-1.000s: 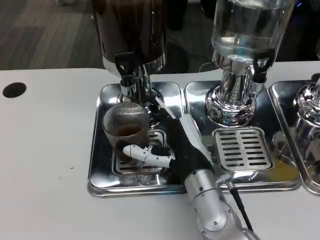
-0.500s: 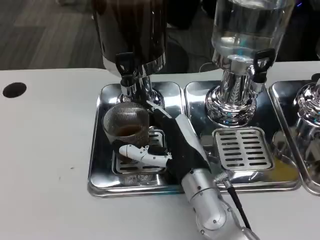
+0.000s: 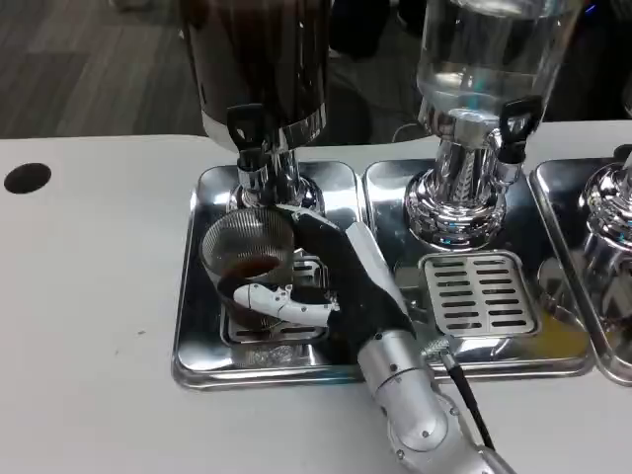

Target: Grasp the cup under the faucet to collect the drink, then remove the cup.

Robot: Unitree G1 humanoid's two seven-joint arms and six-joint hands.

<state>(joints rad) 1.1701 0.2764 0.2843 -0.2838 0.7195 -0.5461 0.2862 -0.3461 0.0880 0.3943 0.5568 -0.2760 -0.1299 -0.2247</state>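
One cup (image 3: 248,267) of dark drink sits on the left tray (image 3: 193,331) under the faucet (image 3: 249,138); we see the right hand (image 3: 336,286) holding it, fingers (image 3: 281,304) wrapped around.

So the cup (image 3: 248,259) is clear with fine ribbing and has dark brown drink in the bottom. The right hand (image 3: 336,281) is black across the palm with white fingers (image 3: 279,300), on a silver forearm (image 3: 415,405). The left dispenser (image 3: 259,59) looks dark brown, the one to its right (image 3: 484,49) is clear. Both trays (image 3: 197,336) are shiny chrome, and the right one has a slotted grate (image 3: 480,292). The table (image 3: 89,326) is white with a black round hole (image 3: 28,178) at far left.
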